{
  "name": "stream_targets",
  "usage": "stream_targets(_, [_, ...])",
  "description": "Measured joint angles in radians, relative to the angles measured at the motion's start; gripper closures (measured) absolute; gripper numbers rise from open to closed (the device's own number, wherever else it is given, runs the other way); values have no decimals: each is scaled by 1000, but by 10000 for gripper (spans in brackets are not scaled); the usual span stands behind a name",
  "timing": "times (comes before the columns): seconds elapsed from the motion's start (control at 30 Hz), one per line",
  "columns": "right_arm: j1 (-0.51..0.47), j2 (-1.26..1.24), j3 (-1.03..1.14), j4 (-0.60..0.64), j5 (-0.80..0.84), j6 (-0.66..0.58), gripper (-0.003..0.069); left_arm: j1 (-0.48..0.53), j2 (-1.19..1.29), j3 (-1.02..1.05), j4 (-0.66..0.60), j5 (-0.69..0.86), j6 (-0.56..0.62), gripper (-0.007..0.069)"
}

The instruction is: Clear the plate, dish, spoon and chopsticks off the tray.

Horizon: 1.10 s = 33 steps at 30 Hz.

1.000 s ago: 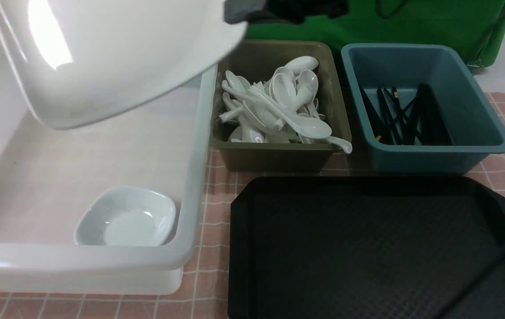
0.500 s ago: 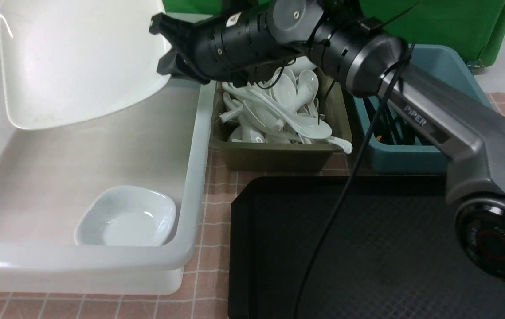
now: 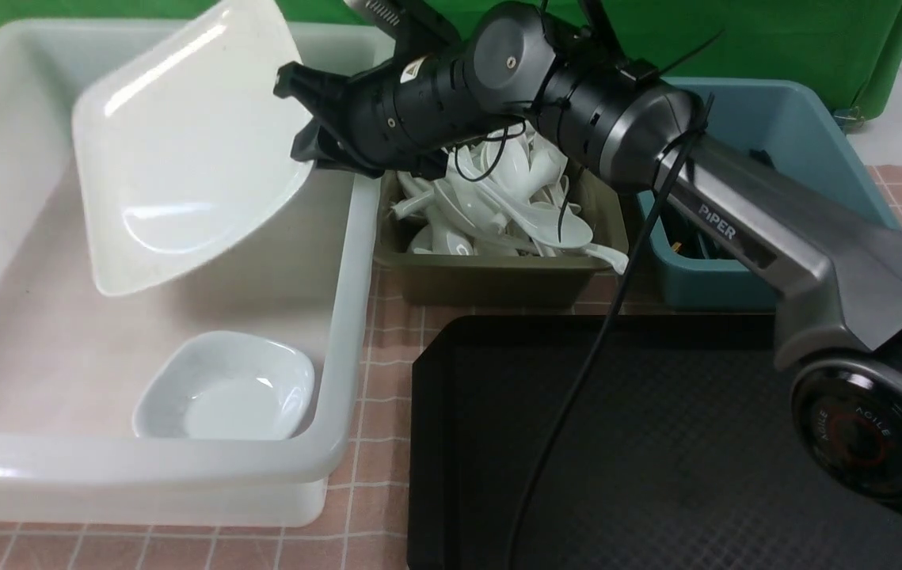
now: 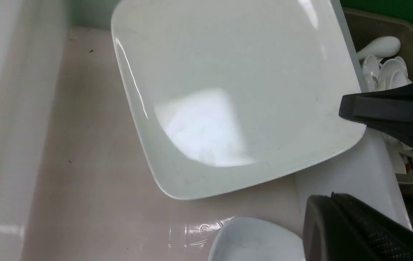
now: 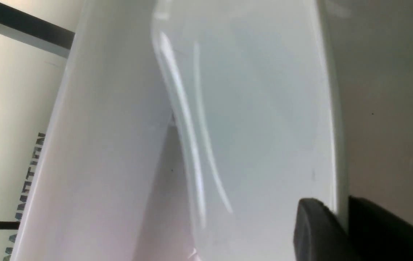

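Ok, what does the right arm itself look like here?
The right arm has a grey link lettered PiPER in white, black cylindrical wrist segments, and a round black joint cap with a red ring. A thin black cable hangs from it. Its claw is black.

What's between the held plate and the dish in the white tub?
Nothing: only bare tub floor separates the plate from the dish, clearest in the front view.

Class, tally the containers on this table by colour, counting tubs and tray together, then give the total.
White tub: 1
Olive tub: 1
Blue tub: 1
Black tray: 1
Total: 4
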Motion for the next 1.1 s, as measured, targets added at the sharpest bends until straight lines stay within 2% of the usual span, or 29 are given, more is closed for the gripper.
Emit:
stream_targets(0.13, [0, 0, 0, -6, 18, 32, 463, 0, 0, 0, 0, 0, 0, 627])
stream_targets(0.53, [0, -4, -10, 12, 29, 79, 463, 0, 0, 0, 0, 6, 1, 627])
stream_targets(0.7, [-4, -20, -10, 13, 69, 49, 460, 0, 2, 0, 5, 66, 2, 627])
stream_targets(0.87, [-56, -125, -10, 10, 243, -189, 468, -18, 45, 0, 73, 141, -8, 627])
stream_targets(0.97, [-109, -237, -10, 6, 431, -376, 547, -92, 125, 0, 155, 156, -31, 626])
stream_targets(1.0, [-128, -288, -11, 6, 503, -439, 600, -136, 167, 0, 188, 157, -32, 626])
stream_targets(1.03, [-130, -302, -11, 6, 513, -447, 606, -136, 173, 0, 193, 157, -32, 626])
stream_targets(1.1, [-149, -378, -15, -8, 600, -526, 629, -225, 251, -1, 273, 155, -52, 626])
